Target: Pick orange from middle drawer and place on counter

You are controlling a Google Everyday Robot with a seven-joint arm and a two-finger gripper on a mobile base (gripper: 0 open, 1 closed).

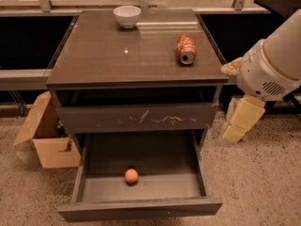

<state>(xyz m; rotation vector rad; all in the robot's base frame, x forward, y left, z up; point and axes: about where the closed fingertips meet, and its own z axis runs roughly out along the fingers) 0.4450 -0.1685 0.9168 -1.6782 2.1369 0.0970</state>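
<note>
Orange [131,175] in the open drawer [141,210], my gripper [241,122] off to the right.
The orange lies alone on the drawer floor, near the front and about midway across. My gripper hangs beside the cabinet's right side, well apart from the orange; it is wide open. On the tabletop [117,55] a can [186,49] lies on its side and a bowl [127,16] stands at the back.

- White bowl [127,16]: upright, rear of the desk [117,60].
- Soda can [186,49]: orange-red, lying on its side, right part of the desk.
- Upper drawer [94,120]: pale scratches across its front.
- Cardboard box [44,138]: flaps open, on the floor [254,182], left.
- Gripper [240,124]: low at right, off the desk.
</note>
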